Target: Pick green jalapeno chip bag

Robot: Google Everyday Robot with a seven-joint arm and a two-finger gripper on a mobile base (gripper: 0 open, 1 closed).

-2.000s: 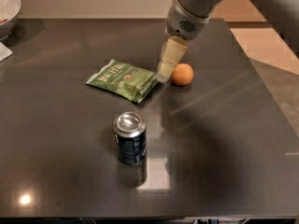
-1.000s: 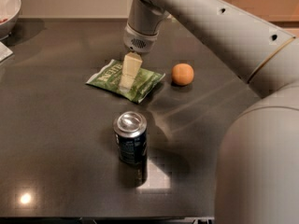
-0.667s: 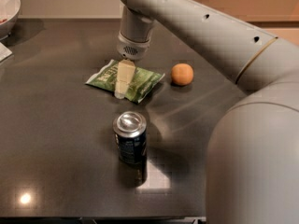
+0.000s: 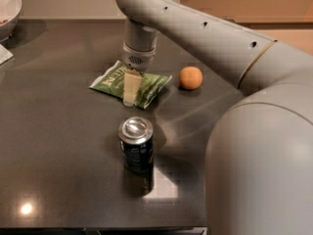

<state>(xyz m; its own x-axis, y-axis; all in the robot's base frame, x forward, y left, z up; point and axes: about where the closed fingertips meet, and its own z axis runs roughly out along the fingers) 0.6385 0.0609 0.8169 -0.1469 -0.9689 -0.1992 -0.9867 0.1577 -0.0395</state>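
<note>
The green jalapeno chip bag (image 4: 149, 84) lies flat on the dark table (image 4: 58, 131), a little behind the middle. My gripper (image 4: 129, 94) points straight down over the middle of the bag, its pale tip at the bag's near edge. The arm covers part of the bag's centre.
A dark blue soda can (image 4: 136, 145) stands upright in front of the bag. An orange fruit (image 4: 190, 78) sits to the right of the bag. A white bowl (image 4: 9, 9) stands at the far left corner. My arm's large grey links fill the right side.
My gripper has swung left from beside the orange fruit to over the middle of the bag and has come lower. The bag, can and fruit have not moved.
</note>
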